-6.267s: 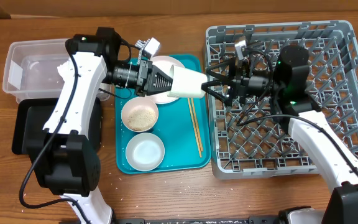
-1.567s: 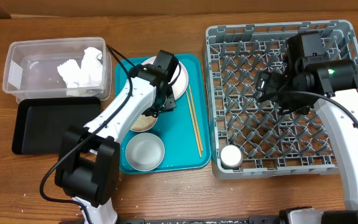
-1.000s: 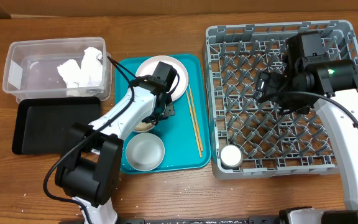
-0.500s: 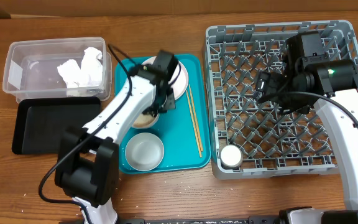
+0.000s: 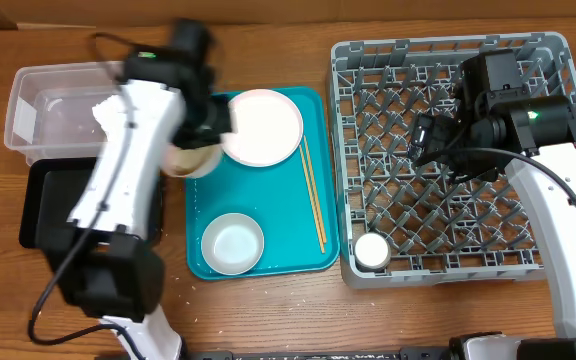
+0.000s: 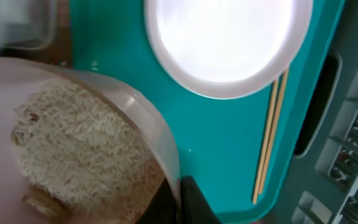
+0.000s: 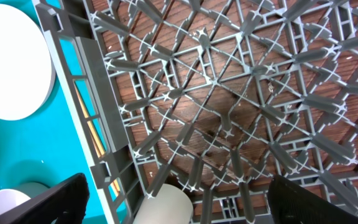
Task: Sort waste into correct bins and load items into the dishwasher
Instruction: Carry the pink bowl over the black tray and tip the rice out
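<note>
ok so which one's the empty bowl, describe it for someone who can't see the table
Find the teal tray left of the grey rack. The bowl sits alone at the tray's end nearest the robot, left of the chopsticks. It is pale, empty, smaller and deeper than the flat white plate at the far end.

Plate is glossy and smooth, teal tray is slick plastic, rack matt grey plastic, tub clear plastic, chopsticks and table plain wood.
</note>
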